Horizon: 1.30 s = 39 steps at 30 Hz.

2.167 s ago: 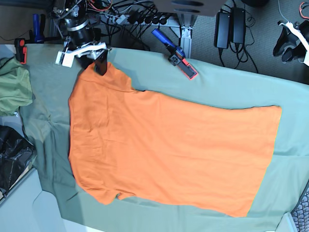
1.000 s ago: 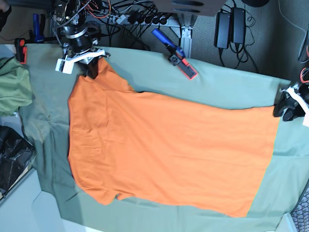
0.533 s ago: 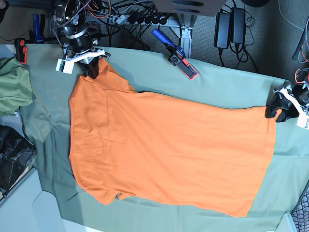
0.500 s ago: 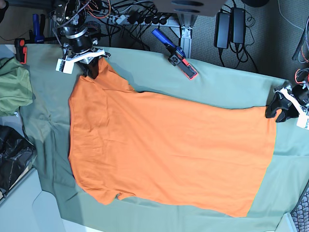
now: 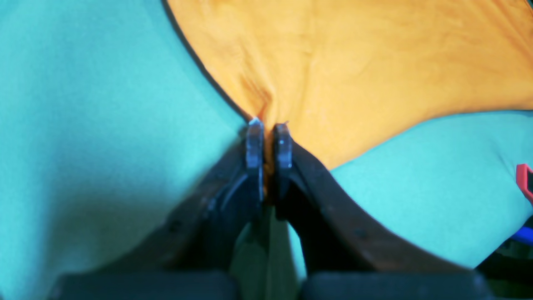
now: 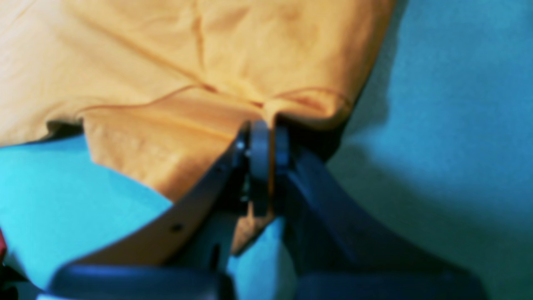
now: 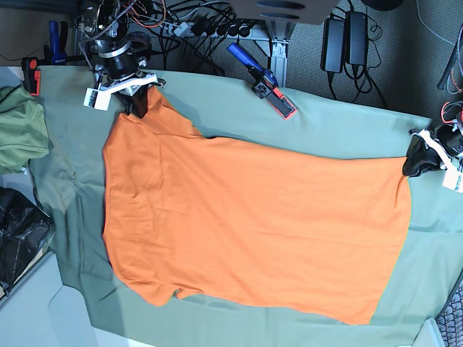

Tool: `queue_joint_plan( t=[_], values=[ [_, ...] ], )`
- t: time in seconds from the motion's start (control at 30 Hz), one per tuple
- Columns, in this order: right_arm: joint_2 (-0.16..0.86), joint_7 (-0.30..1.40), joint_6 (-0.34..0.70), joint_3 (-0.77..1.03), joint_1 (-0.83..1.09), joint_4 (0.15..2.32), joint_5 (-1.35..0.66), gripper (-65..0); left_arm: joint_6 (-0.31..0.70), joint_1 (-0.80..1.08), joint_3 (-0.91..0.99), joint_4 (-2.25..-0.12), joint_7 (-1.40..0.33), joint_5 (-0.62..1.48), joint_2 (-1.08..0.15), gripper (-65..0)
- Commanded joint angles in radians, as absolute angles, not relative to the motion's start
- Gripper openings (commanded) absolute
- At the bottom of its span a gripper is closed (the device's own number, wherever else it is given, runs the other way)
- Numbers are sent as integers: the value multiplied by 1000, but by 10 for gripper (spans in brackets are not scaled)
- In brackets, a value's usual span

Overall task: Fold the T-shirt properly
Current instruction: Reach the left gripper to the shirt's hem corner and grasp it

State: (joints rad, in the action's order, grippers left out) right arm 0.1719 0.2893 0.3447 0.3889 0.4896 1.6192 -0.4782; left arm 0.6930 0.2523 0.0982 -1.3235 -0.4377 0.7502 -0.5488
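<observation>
The orange T-shirt [image 7: 253,224] lies spread flat on the sage-green cloth [image 7: 340,130] covering the counter. The left claw [image 5: 266,141] is pinched tight on the shirt's hem corner, fabric puckering between its jaws. The right claw [image 6: 263,141] is likewise clamped on a sleeve edge at the far end, lifting a small fold. An olive-green garment [image 7: 22,130] sits apart.
</observation>
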Motion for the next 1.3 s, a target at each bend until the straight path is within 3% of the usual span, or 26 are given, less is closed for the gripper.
queue_joint_plan(
  t=[0.0,0.27,0.67,1.07,1.27],
  values=[
    [183,305,405,395,496,1631,-471,-650,698,258,102,-1331,-476,730,-562,-650],
    [207,369,408,416,539,1705,-503,-650,698,281,107,-1394,-601,837,-606,-650],
    [223,406,408,536,659,1909,-588,-650,698,385,206,-1615,-602,838,-624,-650],
    [303,405,416,531,502,1910,-579,-650,698,278,211,-1607,-548,784,-629,-650],
    [308,400,416,474,401,1887,-516,-650,698,167,125,-1510,-527,742,-629,-650]
  ],
)
